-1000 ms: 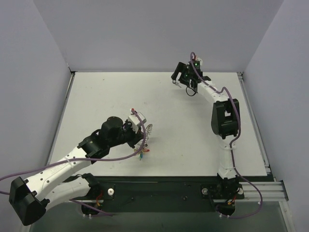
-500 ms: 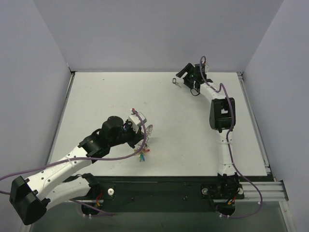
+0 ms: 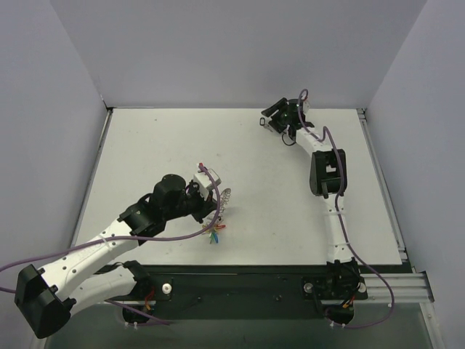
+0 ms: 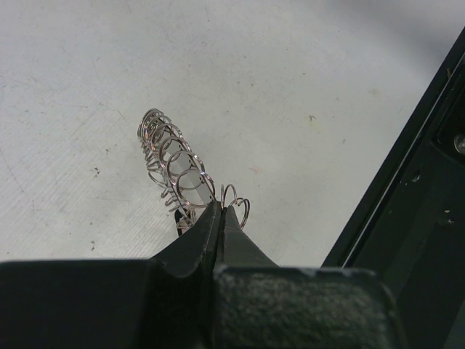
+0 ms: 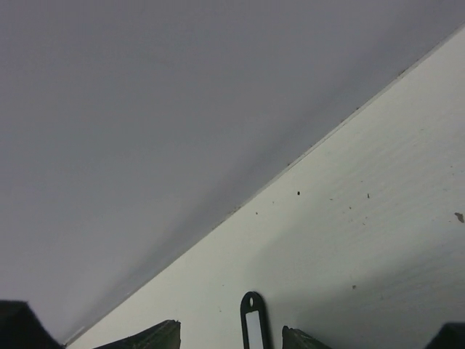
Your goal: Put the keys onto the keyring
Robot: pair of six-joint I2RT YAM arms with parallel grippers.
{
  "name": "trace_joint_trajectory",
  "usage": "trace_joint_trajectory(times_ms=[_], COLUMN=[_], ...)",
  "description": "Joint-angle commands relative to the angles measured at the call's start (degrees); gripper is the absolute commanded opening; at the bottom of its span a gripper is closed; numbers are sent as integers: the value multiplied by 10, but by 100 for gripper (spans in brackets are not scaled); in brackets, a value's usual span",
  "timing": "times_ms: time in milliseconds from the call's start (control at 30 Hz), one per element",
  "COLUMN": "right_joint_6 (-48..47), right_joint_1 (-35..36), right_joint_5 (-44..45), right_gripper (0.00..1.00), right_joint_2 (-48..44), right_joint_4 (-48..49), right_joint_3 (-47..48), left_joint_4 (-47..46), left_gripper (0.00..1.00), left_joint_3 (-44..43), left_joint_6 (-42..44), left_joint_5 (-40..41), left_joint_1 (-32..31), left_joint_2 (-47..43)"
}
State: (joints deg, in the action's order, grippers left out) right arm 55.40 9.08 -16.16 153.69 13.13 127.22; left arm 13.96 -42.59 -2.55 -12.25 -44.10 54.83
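White table point(image 3: 145, 145): near centre, left gripper point(image 4: 220, 211) is clamped on the keyring point(image 4: 171, 156), coloured keys point(image 3: 214, 234) bunched just beneath, seemingly threaded. Far right, right gripper point(image 5: 229, 334) stands open around the black key point(image 5: 252, 321), not yet gripped or added.

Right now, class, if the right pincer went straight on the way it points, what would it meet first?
Most likely the black key, lying on the table ahead between the open fingers of the right pincer. Beyond it, only the table and back wall show.
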Motion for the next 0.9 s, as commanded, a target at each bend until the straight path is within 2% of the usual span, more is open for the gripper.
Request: trace_joint_trajectory(times_ms=[0, 200, 433, 667, 867], right_joint_6=[44, 84, 111, 118, 138], right_joint_1=[1, 1, 8, 16, 15], right_joint_5=[-12, -35, -86, -123, -138], right_gripper=[56, 54, 54, 56, 56], right_joint_2=[17, 30, 19, -26, -87], right_joint_4=[24, 44, 111, 145, 208], right_joint_3=[36, 27, -21, -100, -237], left_joint_4=[-38, -36, -29, -16, -8], left_gripper=[0, 0, 0, 0, 0], left_joint_3=[-28, -27, -30, -37, -39], left_joint_6=[-1, -2, -2, 1, 0], left_joint_5=[-9, -8, -6, 5, 6], left_joint_1=[4, 4, 4, 4, 5], left_joint_2=[-2, -6, -10, -37, -55])
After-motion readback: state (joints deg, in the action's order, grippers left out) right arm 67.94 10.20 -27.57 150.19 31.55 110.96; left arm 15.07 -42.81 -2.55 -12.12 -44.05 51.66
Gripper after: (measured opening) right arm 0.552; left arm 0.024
